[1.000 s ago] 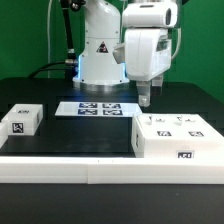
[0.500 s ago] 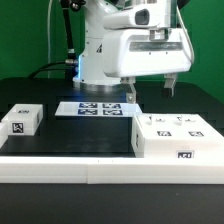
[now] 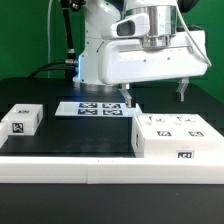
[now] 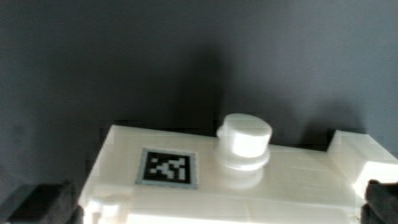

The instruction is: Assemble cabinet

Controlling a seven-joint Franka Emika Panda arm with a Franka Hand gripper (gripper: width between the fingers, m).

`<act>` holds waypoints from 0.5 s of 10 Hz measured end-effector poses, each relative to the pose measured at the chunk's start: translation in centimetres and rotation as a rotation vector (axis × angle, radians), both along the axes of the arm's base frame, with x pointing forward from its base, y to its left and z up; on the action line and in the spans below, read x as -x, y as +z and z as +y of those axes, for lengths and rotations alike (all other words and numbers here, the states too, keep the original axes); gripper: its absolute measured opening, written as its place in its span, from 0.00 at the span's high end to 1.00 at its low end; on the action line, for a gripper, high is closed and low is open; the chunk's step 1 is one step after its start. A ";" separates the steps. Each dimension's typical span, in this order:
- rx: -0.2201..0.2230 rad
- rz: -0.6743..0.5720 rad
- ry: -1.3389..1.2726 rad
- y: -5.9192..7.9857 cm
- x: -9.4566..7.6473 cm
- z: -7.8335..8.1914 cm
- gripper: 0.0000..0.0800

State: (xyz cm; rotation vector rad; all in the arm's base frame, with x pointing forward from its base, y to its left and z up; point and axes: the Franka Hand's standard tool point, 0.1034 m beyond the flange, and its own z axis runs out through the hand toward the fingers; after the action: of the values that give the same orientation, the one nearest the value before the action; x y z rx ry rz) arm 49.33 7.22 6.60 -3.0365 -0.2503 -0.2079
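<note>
The cabinet (image 3: pixel 178 136) is a large white boxy body with square tags, standing at the exterior view's right on the black table. My gripper (image 3: pixel 153 95) hangs open and empty above its far edge, with one finger (image 3: pixel 125 98) toward the marker board and the other (image 3: pixel 181 92) over the cabinet's back. In the wrist view the cabinet top (image 4: pixel 302 180) shows a tag (image 4: pixel 169 166) and an upright white round peg (image 4: pixel 244 147). The gripper (image 4: pixel 210 206) is open there, with its dark fingertips (image 4: pixel 43 205) at the picture's two lower corners.
A small white tagged block (image 3: pixel 22 119) lies at the exterior view's left. The marker board (image 3: pixel 100 108) lies flat in the middle back, before the robot base (image 3: pixel 98 60). A white raised ledge (image 3: pixel 80 166) runs along the front of the table.
The hand has turned about its axis, so the two fingers now show spread wide apart instead of edge-on. It has shifted slightly toward the exterior view's right, over the cabinet.
</note>
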 end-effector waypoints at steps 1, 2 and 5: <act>-0.012 0.011 -0.071 -0.2 0.1 0.2 0.00; -0.012 0.020 -0.093 -0.7 0.4 0.9 0.00; 0.033 -0.085 -0.048 -2.7 0.3 1.6 0.00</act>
State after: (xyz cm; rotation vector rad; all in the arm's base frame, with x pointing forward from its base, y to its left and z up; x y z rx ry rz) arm 49.06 8.82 3.93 -3.0720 -0.1894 -0.3399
